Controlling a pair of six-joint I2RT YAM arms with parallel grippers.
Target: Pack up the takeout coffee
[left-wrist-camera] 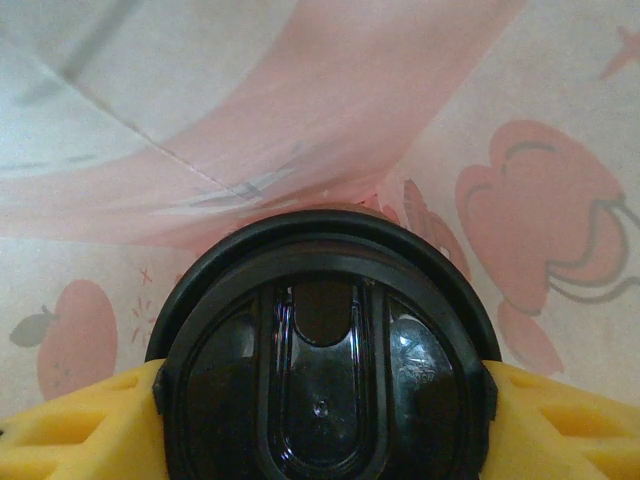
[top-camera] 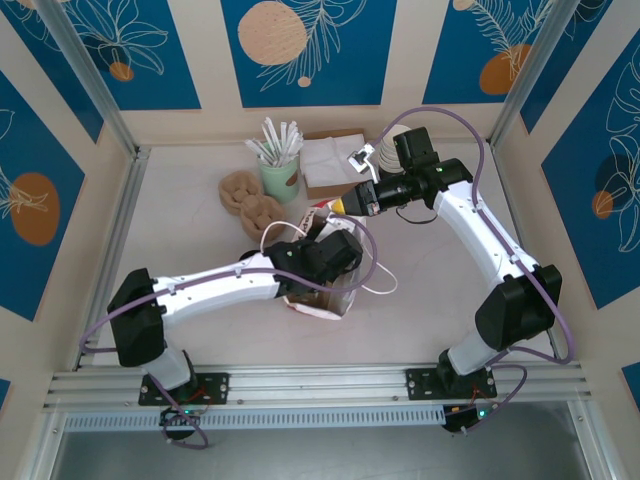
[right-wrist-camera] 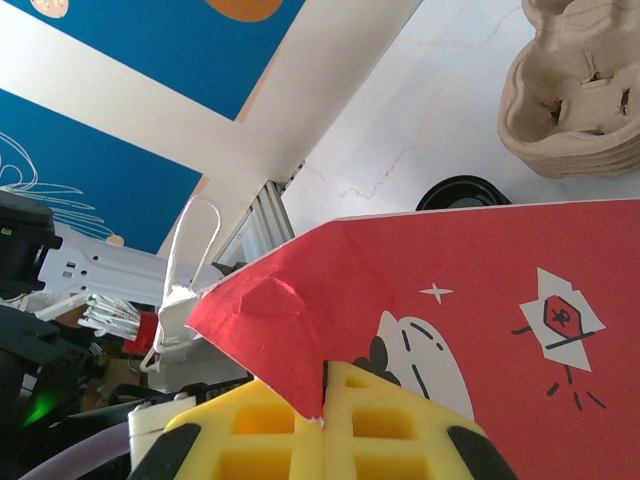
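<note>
Left jaws are shown clenched on the lidded coffee (left-wrist-camera: 320, 390), which is held just inside the bag (left-wrist-camera: 480, 120). Right jaws are pinched shut on the bag's red rim (apparently to keep the mouth open). The cup is best kept upright and lowered to the bottom before being released.

This is a robot lab made to look like a little coffee shop. A left arm (top-camera: 215, 285) and a right arm (top-camera: 490, 235) are bolted at 7 and 5 o'clock on a white surface (top-camera: 200, 340). Metal bars (top-camera: 85, 75) hold up walls (top-camera: 300, 45) painted blue with leaves and orange dots. At 12 o'clock stand a green cup of sticks (top-camera: 280, 175) and napkins (top-camera: 332, 165), with brown cup trays (top-camera: 250, 203) at 11. Near the middle a paper bag (top-camera: 335, 300) holds a coffee (left-wrist-camera: 322, 370).
</note>
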